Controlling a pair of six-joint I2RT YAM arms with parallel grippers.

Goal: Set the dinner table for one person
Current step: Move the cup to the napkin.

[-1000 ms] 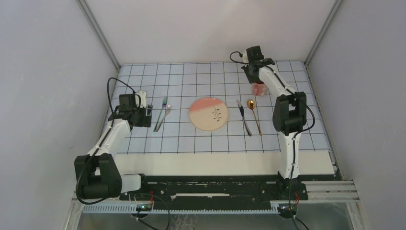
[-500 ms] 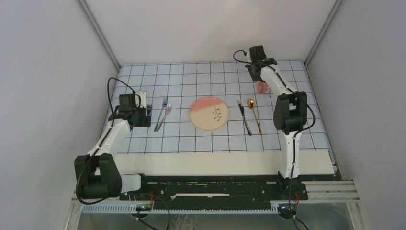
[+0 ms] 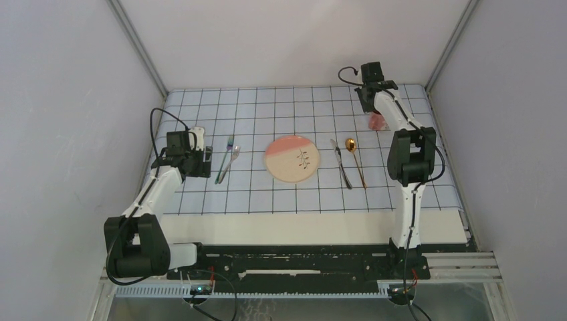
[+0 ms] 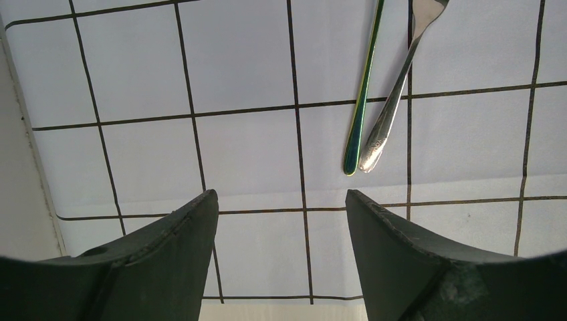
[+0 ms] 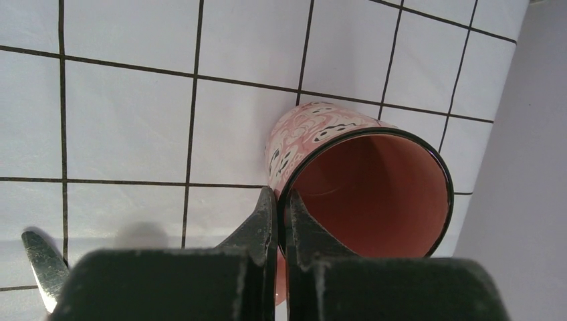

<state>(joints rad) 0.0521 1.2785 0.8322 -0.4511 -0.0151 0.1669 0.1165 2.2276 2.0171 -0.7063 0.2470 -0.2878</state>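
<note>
Pink cup (image 5: 364, 190) wall clamped between right jaws, near side hidden; left jaws apart.

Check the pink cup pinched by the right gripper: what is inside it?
Inside the pink cup show only its bare pink wall and one finger of the right gripper, which pinches the rim. The cup's bottom is hidden behind the gripper.
</note>
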